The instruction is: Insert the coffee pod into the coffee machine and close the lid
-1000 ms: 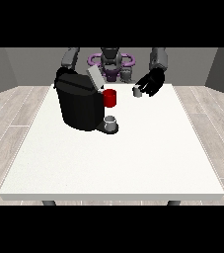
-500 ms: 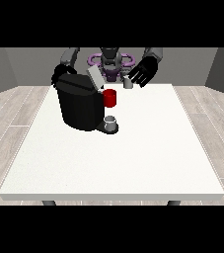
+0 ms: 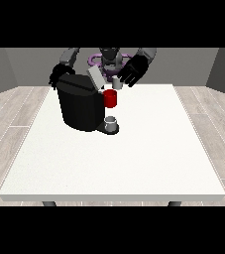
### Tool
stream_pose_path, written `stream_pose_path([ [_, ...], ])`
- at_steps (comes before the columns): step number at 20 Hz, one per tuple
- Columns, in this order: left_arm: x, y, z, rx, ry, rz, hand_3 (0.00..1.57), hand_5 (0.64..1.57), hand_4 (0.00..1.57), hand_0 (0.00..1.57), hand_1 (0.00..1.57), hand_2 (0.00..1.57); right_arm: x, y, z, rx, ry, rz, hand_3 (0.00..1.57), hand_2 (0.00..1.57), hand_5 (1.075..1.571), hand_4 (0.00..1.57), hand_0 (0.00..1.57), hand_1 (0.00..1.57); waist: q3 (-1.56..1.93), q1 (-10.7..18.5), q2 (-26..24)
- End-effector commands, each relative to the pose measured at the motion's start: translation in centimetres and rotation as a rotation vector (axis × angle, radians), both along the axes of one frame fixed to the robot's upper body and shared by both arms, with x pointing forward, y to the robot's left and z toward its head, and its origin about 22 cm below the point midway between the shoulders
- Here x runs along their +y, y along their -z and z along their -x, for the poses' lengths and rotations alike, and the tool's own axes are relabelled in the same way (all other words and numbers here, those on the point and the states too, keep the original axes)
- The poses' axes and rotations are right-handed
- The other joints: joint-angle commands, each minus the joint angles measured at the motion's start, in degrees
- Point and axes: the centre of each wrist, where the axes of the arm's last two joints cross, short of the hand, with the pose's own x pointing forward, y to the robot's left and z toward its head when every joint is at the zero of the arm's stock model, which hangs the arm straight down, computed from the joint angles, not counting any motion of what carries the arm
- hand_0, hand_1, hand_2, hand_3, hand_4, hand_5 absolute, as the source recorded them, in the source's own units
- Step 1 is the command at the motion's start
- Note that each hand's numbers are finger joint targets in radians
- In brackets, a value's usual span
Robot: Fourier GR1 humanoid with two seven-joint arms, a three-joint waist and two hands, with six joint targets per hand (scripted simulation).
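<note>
In the front view the robot hand at the view's right (image 3: 134, 70) grips the small grey coffee pod (image 3: 116, 83) above the black coffee machine (image 3: 82, 106) near the tabletop's (image 3: 148, 154) far edge — pod not yet inserted, grey lid (image 3: 95, 77) still raised — while the other robot hand (image 3: 56, 75) sits behind the machine, its fingers unreadable.

The robot has a dark grey lower torso (image 3: 110, 57) with purple parts at the hips. Its grey forearms lead down to the hands. Both end in bulky matte black hands, one at the view's right (image 3: 134, 71), one at the view's left (image 3: 57, 77)
</note>
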Motion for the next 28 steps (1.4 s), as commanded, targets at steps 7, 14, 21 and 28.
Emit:
stream_pose_path([
  [7,2.2,-2.5,0.1,-0.018,-0.026,-0.003,1.23,1.571,0.49,1.31,1.31,1.33,-1.0,-1.9,-0.1,-0.048,0.022,0.016,0.0,0.0,1.571,0.48,0.0,0.0,0.0,-2.4,2.7],
  [14,-1.5,0.0,-0.3,-0.005,0.033,-0.04,1.21,1.571,0.51,1.23,1.23,1.28,-1.7,-0.4,0.1,-0.024,0.071,0.009,0.0,0.0,1.571,0.48,0.0,0.0,0.01,-0.7,1.4],
  [21,-2.3,-0.4,-0.6,-0.029,0.024,-0.027,1.2,1.571,0.49,1.19,1.19,1.26,-1.4,-1.1,-0.4,-0.032,0.038,-0.01,0.0,0.0,1.571,0.5,0.0,0.0,0.0,-1.6,3.8],
  [28,0.2,-1.9,-0.4,0.002,0.001,-0.032,1.18,1.571,0.49,1.16,1.16,1.24,-1.6,-0.4,0.4,-0.043,0.041,-0.008,0.0,0.0,1.571,0.53,0.0,0.0,0.01,-1.7,2.9],
])
